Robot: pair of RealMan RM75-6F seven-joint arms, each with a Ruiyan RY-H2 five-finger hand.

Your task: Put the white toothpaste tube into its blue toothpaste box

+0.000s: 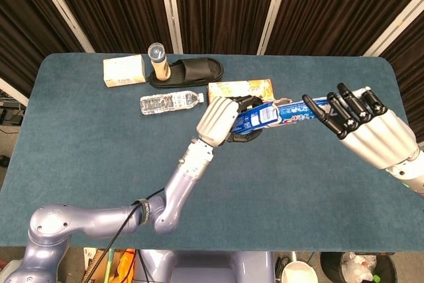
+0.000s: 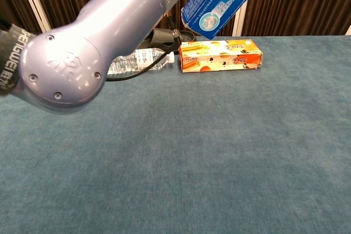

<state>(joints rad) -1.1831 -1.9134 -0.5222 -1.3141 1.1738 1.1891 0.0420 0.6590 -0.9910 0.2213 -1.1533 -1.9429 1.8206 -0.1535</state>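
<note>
In the head view my left hand (image 1: pixel 220 119) grips the blue toothpaste box (image 1: pixel 254 118) in the air above the table's middle. The white toothpaste tube (image 1: pixel 298 111) sticks out of the box's right end and runs to my right hand (image 1: pixel 361 126). That hand's dark fingers (image 1: pixel 334 114) lie over the tube's far end and hold it; the thumb is hidden. In the chest view the blue toothpaste box (image 2: pixel 219 1) hangs tilted at the top, and my left arm (image 2: pixel 98 53) fills the left foreground. The right hand is out of that view.
An orange carton (image 1: pixel 242 89) (image 2: pixel 220 56) lies just behind the held box. A water bottle (image 1: pixel 169 102) (image 2: pixel 137 61), a black slipper (image 1: pixel 192 69), a capped tube (image 1: pixel 158 57) and a white box (image 1: pixel 124 71) stand at the back left of the blue table (image 1: pixel 79 137).
</note>
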